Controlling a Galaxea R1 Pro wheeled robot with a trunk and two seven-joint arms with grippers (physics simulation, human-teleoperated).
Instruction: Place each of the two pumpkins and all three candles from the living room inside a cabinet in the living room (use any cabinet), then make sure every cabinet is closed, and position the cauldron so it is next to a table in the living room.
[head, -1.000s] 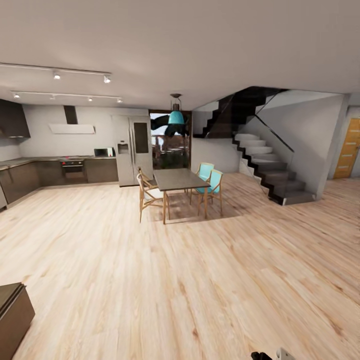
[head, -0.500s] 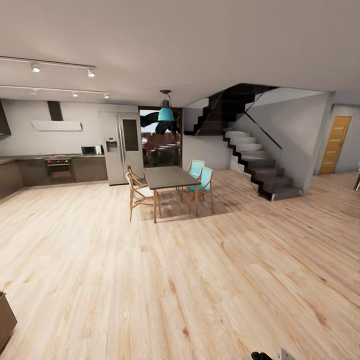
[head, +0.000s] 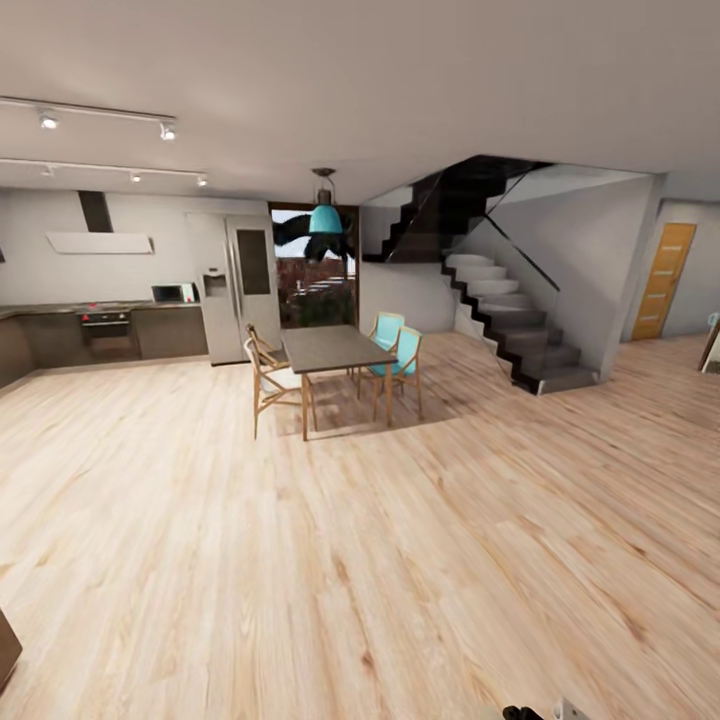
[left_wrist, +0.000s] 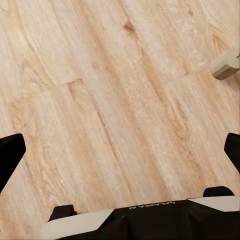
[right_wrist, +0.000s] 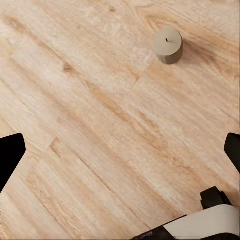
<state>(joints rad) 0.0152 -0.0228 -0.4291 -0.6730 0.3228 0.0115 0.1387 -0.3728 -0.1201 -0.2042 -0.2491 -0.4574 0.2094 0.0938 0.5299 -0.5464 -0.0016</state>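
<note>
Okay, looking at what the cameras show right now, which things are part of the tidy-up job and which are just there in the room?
Part of the job:
- candle, standing upright on the wood floor
- possibly a second candle, cut off at the picture's edge

Just there:
- dining table
- chairs
- staircase
- fridge
- pendant lamp

I'm looking across a pale plank floor (head: 400, 560) that fills the room. A dining table (head: 330, 350) stands on it, with wooden chairs (head: 268, 385) on one side and teal chairs (head: 400, 360) on the other. Under my right wrist a stubby beige candle (right_wrist: 167, 45) stands upright on the planks. Under my left wrist a pale object (left_wrist: 226, 65) lies at the frame edge; I can't tell what it is.
</note>
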